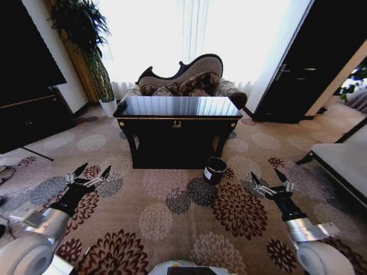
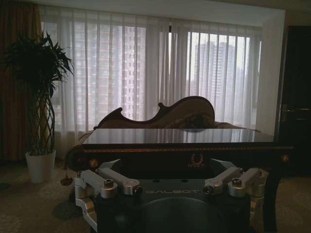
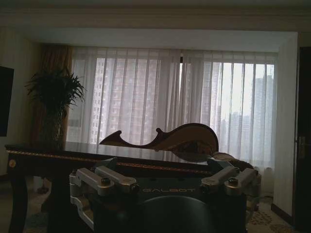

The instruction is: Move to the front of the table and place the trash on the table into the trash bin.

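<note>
The black table (image 1: 176, 123) with gold edging stands ahead across the carpet, its glossy top reflecting the window. The trash is hidden in that glare. On the floor by the table's front right leg sits the dark trash bin (image 1: 215, 170) with a white label. My left gripper (image 1: 96, 168) is held open above table-top height at the left, well short of the table. My right gripper (image 1: 265, 175) is open too, right of the bin. Each wrist view looks over its open gripper (image 2: 170, 187) (image 3: 165, 184) toward the table (image 2: 184, 145) (image 3: 73, 158).
An ornate sofa (image 1: 183, 80) stands behind the table before curtained windows. A potted plant (image 1: 86, 40) is at the back left and a dark cabinet (image 1: 28, 114) along the left. A pale bench (image 1: 344, 160) sits at the right. Floral carpet lies between me and the table.
</note>
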